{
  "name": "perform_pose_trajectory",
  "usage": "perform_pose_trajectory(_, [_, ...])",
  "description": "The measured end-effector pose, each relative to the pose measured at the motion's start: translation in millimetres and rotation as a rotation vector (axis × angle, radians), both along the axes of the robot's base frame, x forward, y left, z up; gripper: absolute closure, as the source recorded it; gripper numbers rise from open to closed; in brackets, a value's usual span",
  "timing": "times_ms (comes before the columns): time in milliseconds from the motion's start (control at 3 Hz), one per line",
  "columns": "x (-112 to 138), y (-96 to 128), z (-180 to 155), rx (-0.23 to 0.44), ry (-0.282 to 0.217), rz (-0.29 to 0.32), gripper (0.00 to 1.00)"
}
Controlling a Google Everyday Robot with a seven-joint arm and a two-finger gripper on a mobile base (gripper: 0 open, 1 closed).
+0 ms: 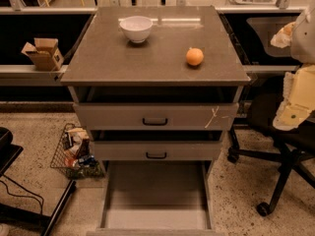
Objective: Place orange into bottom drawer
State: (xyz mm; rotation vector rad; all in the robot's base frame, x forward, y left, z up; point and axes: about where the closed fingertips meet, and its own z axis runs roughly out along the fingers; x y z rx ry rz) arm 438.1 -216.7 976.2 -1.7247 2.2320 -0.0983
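Bottom drawer: nearest to me, pulled well out at floor level with its flat grey floor bare; it looks set out this way so that something can be lowered in from above
Wire basket: on the floor just left of the cabinet, full of small packets, beside the open drawer but not over it
Office chair: black and on castors, right of the cabinet and under the arm; I judge it the likeliest thing to crowd a low reach from that side
Middle drawer: grey front with a black handle, sitting a little proud of the cabinet above the back of the open tray
Top drawer: grey front, black handle, a pale scuff near its right end
Gripper: at the right edge of the scene, beside the cabinet and above the chair, well apart from the fruit and carrying nothing I can see; whether it is parted or closed I cannot tell
Orange: alone on the right side of the cabinet top, clear of the front edge and free to be taken from above; the task has not started for it
Way down: by my reckoning the fruit must come out past the top's front edge and both upper fronts before it can descend
White bowl: further back and left, well apart from the fruit, no hindrance
Cardboard box: flaps open, on a ledge left of the cabinet, out of the way
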Motion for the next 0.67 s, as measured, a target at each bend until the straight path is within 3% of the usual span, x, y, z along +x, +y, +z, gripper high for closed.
perform_pose_trajectory(333, [0,0,1,0.003,-0.008,-0.003,0.0])
perform_pose_trajectory(667, [14,0,-8,0.088,-0.025,-0.04,0.0])
